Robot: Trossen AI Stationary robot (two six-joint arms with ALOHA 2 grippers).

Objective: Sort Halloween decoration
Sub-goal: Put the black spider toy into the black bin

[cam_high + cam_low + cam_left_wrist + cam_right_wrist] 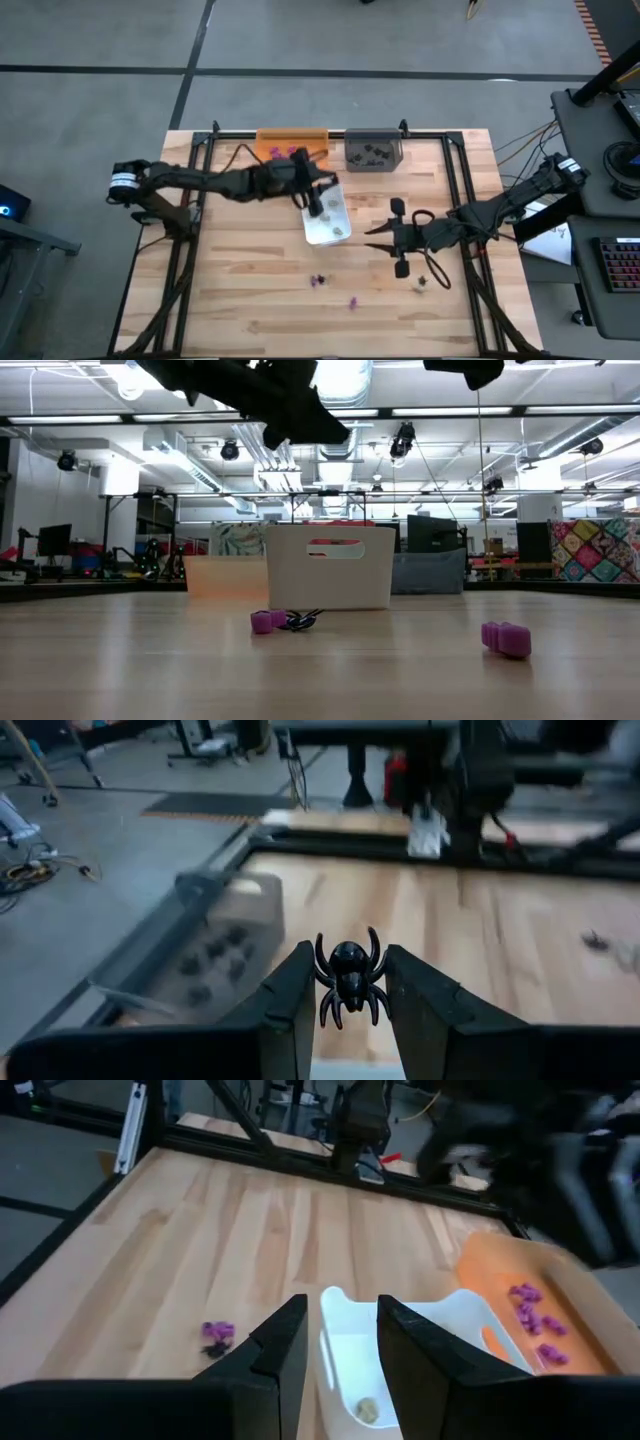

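Halloween decoration, loose pieces nearest the table's front edge: one purple piece (353,301) alone; a second purple piece (318,281) touching a small black one (300,622); a pale piece (421,283) further right, just below the right gripper (399,238); right gripper hangs above the table right of the white tray (338,232), nothing seen between its fingers, jaws apart by a narrow gap; white tray at mid-table holds a few beige pieces (367,1409); left gripper (349,992) is raised over the white tray's far end, jaws clamped on a black spider (347,979), legs splayed between the fingers (292,995); at the far edge, orange tray (312,137) with purple pieces (533,1316) inside; grey tray (372,137) just beside it, holding black spiders (374,152).
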